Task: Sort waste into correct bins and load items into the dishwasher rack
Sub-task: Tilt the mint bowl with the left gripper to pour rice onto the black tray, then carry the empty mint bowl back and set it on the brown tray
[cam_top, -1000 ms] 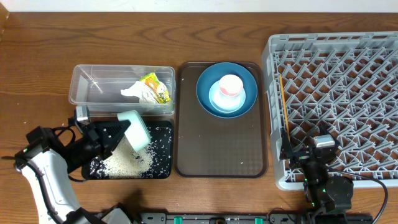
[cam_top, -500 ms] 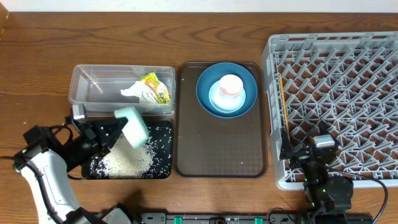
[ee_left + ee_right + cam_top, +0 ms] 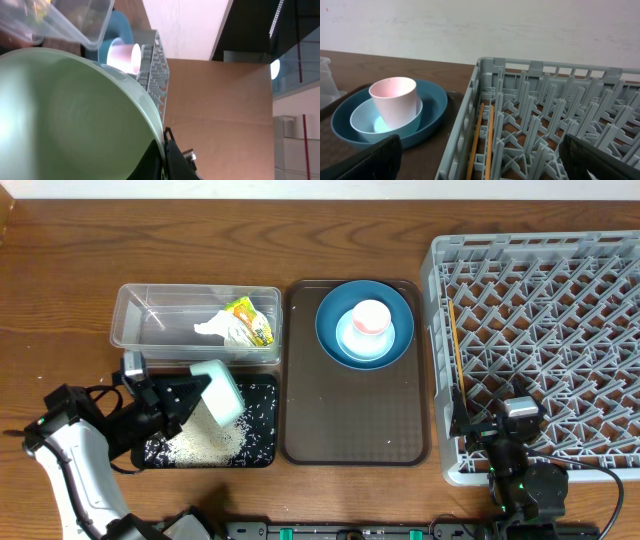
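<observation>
Left pincer (image 3: 193, 393) pinches the mint-green bowl (image 3: 218, 389); carry it right, over to the brown tray, as the rice (image 3: 205, 442) is already poured out.

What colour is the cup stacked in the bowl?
The cup is pale pink; the right wrist view shows it best.

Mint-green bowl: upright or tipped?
Tipped: the mint-green bowl hangs on edge in the left tool over the black tray, rice beneath.
</observation>
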Action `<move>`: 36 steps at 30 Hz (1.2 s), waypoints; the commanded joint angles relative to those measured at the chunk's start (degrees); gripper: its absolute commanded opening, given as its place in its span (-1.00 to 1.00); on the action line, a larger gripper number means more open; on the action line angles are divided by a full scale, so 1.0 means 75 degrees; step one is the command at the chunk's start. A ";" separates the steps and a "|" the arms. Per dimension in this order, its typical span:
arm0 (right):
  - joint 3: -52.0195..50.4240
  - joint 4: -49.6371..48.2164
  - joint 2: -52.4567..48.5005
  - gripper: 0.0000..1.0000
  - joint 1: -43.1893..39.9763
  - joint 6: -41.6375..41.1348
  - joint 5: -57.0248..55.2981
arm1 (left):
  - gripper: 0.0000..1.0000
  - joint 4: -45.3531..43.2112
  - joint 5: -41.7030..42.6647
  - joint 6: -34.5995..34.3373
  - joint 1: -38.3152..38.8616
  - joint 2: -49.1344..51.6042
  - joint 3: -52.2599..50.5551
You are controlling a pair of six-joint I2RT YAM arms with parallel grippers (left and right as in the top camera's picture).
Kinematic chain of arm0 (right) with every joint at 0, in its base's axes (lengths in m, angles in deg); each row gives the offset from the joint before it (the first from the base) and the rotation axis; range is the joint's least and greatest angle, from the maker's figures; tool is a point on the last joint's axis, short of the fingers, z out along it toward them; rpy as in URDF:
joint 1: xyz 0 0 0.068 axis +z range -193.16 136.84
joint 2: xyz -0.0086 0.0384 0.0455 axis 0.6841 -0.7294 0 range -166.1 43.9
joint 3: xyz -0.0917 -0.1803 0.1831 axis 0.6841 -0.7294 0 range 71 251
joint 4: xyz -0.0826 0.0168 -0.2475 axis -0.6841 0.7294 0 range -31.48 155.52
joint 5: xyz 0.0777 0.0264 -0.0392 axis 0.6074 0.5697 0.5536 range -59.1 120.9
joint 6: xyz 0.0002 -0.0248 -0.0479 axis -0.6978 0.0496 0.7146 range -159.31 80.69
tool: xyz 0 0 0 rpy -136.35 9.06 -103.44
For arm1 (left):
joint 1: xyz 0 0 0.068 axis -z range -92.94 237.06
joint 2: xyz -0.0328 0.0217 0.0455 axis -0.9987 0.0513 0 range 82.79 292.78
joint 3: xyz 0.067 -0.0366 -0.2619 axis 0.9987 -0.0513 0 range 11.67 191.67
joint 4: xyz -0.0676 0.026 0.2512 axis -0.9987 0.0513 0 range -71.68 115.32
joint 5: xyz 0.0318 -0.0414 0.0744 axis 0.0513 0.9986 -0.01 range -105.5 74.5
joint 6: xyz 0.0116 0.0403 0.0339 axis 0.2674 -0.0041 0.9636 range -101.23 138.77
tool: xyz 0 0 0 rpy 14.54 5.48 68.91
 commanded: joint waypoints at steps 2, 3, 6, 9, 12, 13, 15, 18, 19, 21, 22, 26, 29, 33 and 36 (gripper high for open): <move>-0.0009 0.0029 -0.0003 0.98 0.0079 0.0082 0.0000 | -0.88 0.0082 0.0498 0.0152 0.0224 -0.0085 0.0015; -0.0009 0.0029 -0.0003 0.98 0.0079 0.0082 0.0000 | -0.88 0.0082 0.0621 0.0149 0.0283 -0.0128 0.0052; -0.0009 0.0029 -0.0003 0.98 0.0079 0.0082 0.0000 | -0.87 0.0082 0.0606 0.0149 0.0510 -0.0309 0.0198; -0.0009 0.0029 -0.0003 0.99 0.0079 0.0079 0.0003 | -0.88 0.0047 0.0382 0.0020 0.0775 -0.0469 0.0326; -0.0009 0.0029 -0.0003 0.99 0.0079 0.0082 0.0000 | -0.88 -0.0248 -0.0192 -0.0615 0.1055 -0.0589 0.0472; -0.0009 0.0029 -0.0003 0.98 0.0079 0.0082 0.0000 | -0.88 -0.0408 -0.0405 -0.0892 0.1145 -0.0629 0.0507; -0.0009 0.0029 -0.0003 0.99 0.0079 0.0082 0.0000 | -0.88 -0.0854 -0.0930 -0.1606 0.1378 -0.0743 0.0542; -0.0009 0.0029 -0.0003 0.99 0.0079 0.0082 0.0003 | -0.88 -0.1562 -0.1676 -0.2640 0.1856 -0.0994 0.0548; -0.0009 0.0029 -0.0003 0.99 0.0079 0.0082 0.0000 | -0.88 -0.1871 -0.2011 -0.3086 0.2119 -0.1122 0.0548; -0.0009 0.0029 -0.0003 0.98 0.0079 0.0082 0.0000 | -0.88 -0.2349 -0.2567 -0.3774 0.2605 -0.1326 0.0548; -0.0009 0.0029 -0.0003 0.98 0.0079 0.0082 0.0003 | -0.88 -0.2620 -0.2906 -0.4159 0.2932 -0.1443 0.0548; -0.0009 0.0029 -0.0003 0.98 0.0079 0.0082 0.0000 | -0.88 -0.3509 -0.4322 -0.5383 0.4398 -0.1792 0.0548; -0.0009 0.0029 -0.0003 0.98 0.0079 0.0082 0.0000 | -0.88 -0.3960 -0.5587 -0.6041 0.5645 -0.1836 0.0545; -0.0009 0.0029 -0.0003 0.99 0.0079 0.0082 0.0000 | -0.87 -0.4226 -0.7740 -0.6892 0.7533 -0.1620 0.0545; -0.0009 0.0029 -0.0003 0.98 0.0079 0.0082 0.0000 | -0.88 -0.4567 -0.8769 -0.7146 0.8781 -0.1271 0.0545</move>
